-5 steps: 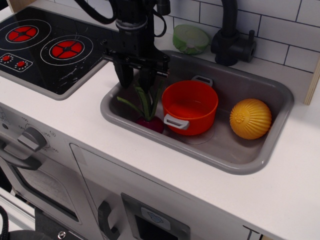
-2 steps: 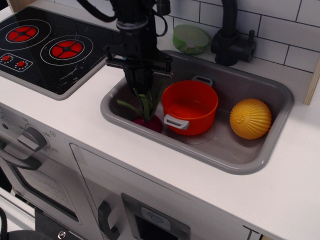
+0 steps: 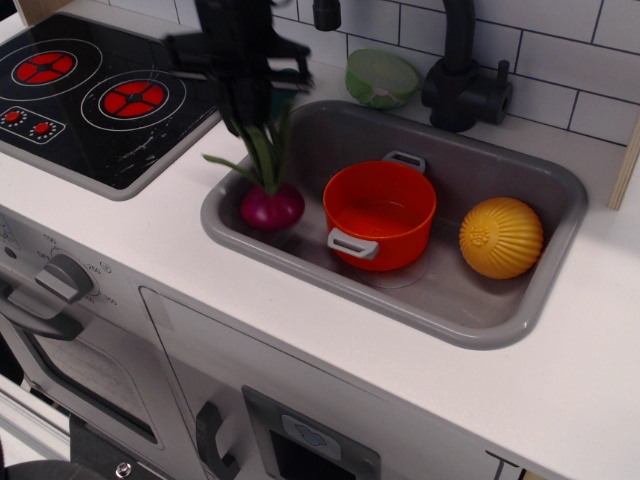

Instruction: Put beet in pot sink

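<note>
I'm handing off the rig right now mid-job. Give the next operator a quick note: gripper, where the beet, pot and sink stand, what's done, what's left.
Gripper: shut on the beet's green stalks, fingers partly blurred.
Beet: lifted, bulb hanging over the left end of the sink, near the rim, not in the pot.
Pot: upright in the middle of the sink, looks empty, to the right of the beet.
Yellow ball: in the sink on the pot's far side, out of the way.
Done: beet grasped and raised.
Left: carry it right until it is above the pot, lower, open the fingers.
</note>
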`<action>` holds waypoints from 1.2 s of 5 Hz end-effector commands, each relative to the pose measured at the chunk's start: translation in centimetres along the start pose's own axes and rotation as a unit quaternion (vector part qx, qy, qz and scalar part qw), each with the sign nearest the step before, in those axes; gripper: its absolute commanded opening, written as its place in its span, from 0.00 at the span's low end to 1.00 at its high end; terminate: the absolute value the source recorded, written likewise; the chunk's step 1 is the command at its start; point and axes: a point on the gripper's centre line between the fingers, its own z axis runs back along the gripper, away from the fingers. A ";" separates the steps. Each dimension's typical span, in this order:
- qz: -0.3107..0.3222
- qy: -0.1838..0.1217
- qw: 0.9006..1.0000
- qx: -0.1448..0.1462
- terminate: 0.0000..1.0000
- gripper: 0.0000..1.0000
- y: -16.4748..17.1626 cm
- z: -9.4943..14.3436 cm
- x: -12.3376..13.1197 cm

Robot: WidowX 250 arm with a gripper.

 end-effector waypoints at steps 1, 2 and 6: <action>0.051 -0.048 0.997 -0.022 0.00 0.00 0.2 4.8 1.2; 0.057 -0.038 0.996 -0.049 0.00 0.00 -3.1 4.6 1.4; 0.088 -0.035 0.995 -0.016 0.00 0.00 -8.5 1.4 2.8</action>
